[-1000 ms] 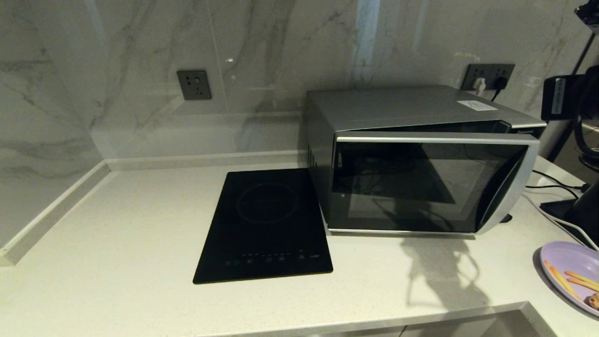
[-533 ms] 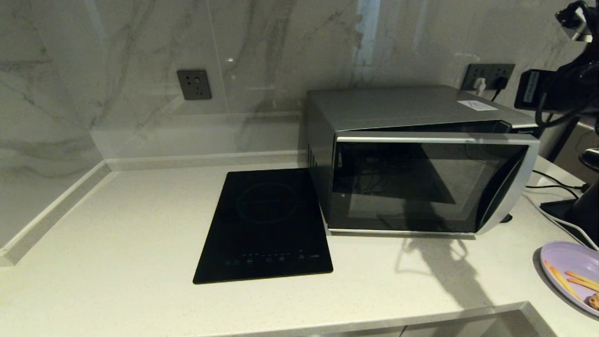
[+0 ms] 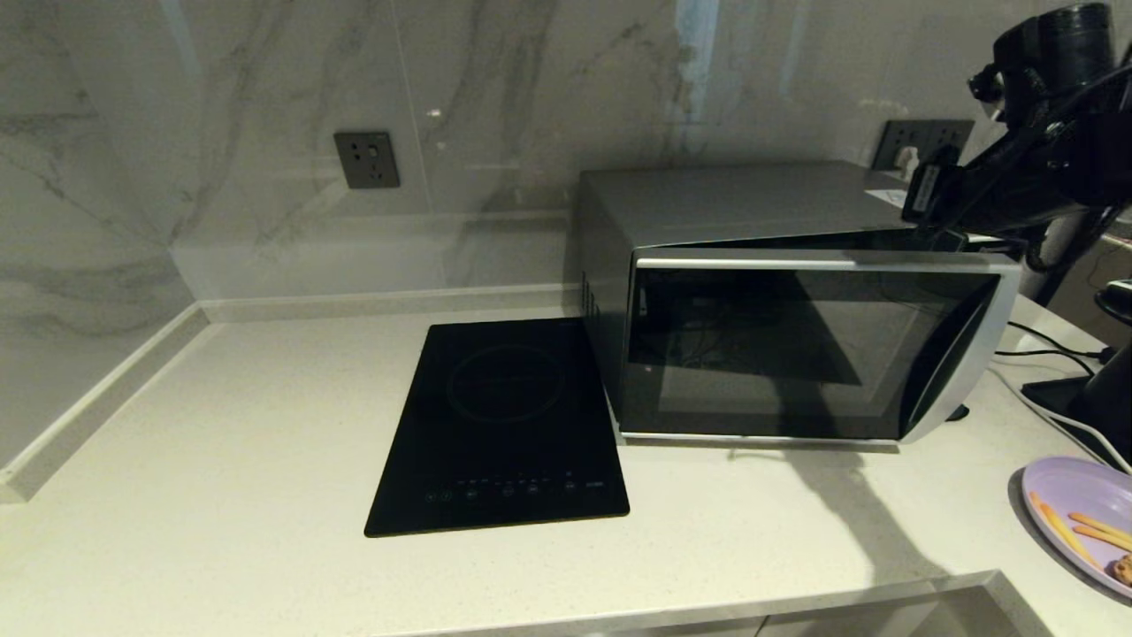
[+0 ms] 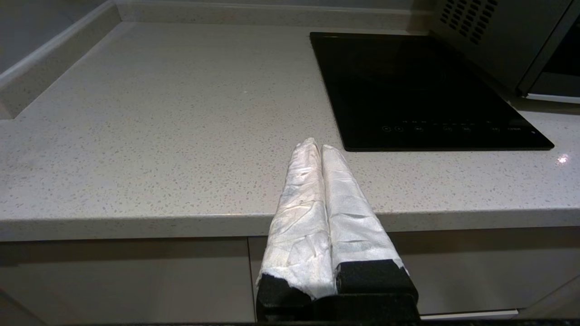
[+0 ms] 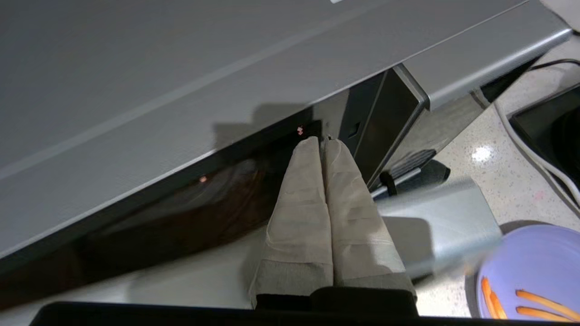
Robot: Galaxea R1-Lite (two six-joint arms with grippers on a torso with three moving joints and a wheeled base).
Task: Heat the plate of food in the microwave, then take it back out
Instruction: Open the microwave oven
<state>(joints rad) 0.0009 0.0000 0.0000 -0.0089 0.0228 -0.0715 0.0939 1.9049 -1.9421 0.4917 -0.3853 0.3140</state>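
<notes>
The silver-grey microwave (image 3: 752, 203) stands at the back right of the counter, its dark glass door (image 3: 796, 354) ajar at the right side. My right gripper (image 3: 948, 235) is shut and empty above the door's top right corner. In the right wrist view its wrapped tips (image 5: 321, 141) point into the gap between the door and the oven body (image 5: 181, 68). The lavender plate of food (image 3: 1074, 500) lies at the counter's right edge with orange sticks (image 3: 1074, 526) and a brown piece (image 3: 1123, 569). My left gripper (image 4: 319, 146) hangs shut and empty before the counter's front edge.
A flat black induction cooktop (image 3: 504, 425) lies just left of the microwave. Cables (image 3: 1052, 354) and a black appliance (image 3: 1105, 389) sit right of the oven, behind the plate. A raised kerb (image 3: 97, 398) borders the counter's left side.
My right arm has swung in from the right edge, leftward and down, to the top right corner of the microwave door. The door and the plate have not moved.
</notes>
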